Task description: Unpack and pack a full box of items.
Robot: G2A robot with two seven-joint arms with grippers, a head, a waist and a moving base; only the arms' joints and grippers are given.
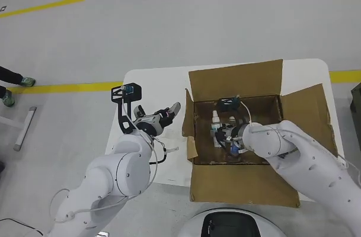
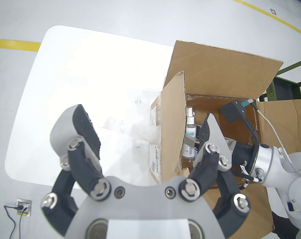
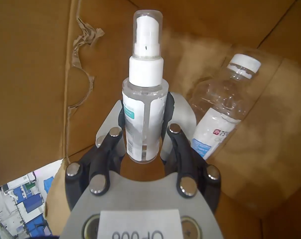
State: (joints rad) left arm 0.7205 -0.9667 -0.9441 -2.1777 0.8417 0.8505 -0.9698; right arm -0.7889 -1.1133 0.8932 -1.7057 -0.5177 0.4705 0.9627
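Observation:
An open cardboard box [image 1: 299,112] stands on the right half of the white table [image 1: 156,83]. Inside it, my right gripper [image 3: 143,121] is shut on a clear spray bottle [image 3: 143,100] with a white pump and clear cap. The same spray bottle [image 2: 190,128] appears through the box's torn side flap, and from above the right gripper [image 1: 224,135] sits low in the box. A clear plastic bottle [image 3: 222,105] with a white cap lies on the box floor beside it. My left gripper [image 2: 148,135] is open over the table, just outside the box's left wall, holding nothing.
The box flaps [image 1: 236,80] are spread outward on all sides; the left flap [image 2: 174,115] is torn and stands up between the two grippers. Bare tabletop [image 2: 90,75] extends left of the box.

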